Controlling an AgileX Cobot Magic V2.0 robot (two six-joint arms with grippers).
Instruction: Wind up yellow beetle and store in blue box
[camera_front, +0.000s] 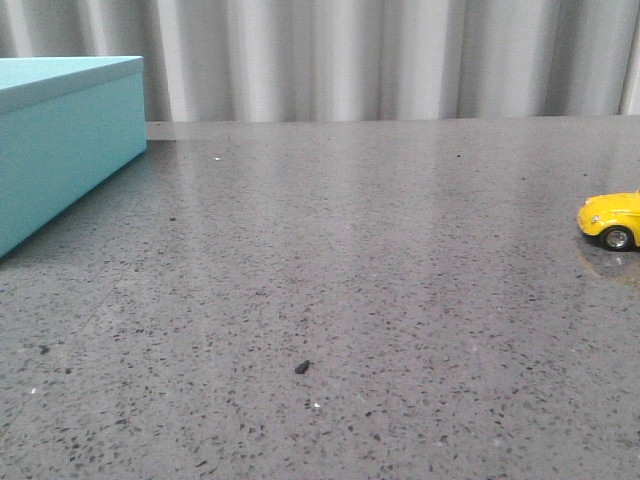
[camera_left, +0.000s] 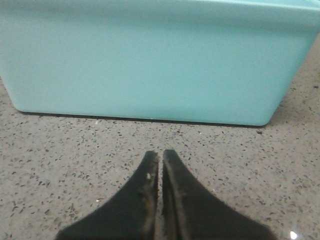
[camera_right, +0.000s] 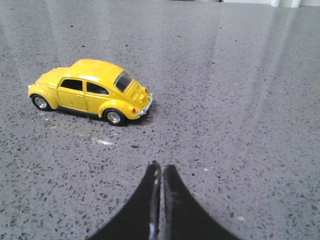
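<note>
The yellow beetle (camera_front: 611, 221) stands on its wheels at the right edge of the table (camera_front: 330, 280), well apart from the blue box (camera_front: 62, 130) at far left, whose top is open. The left gripper (camera_left: 161, 159) is closed and empty near the box's side; the right gripper (camera_right: 161, 170), also closed and empty, sits near the beetle without touching it.

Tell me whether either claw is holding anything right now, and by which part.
Nothing is held. The left claw is shut on nothing, facing the blue box. The right claw is shut and empty, short of the yellow beetle, which sits on the table.
</note>
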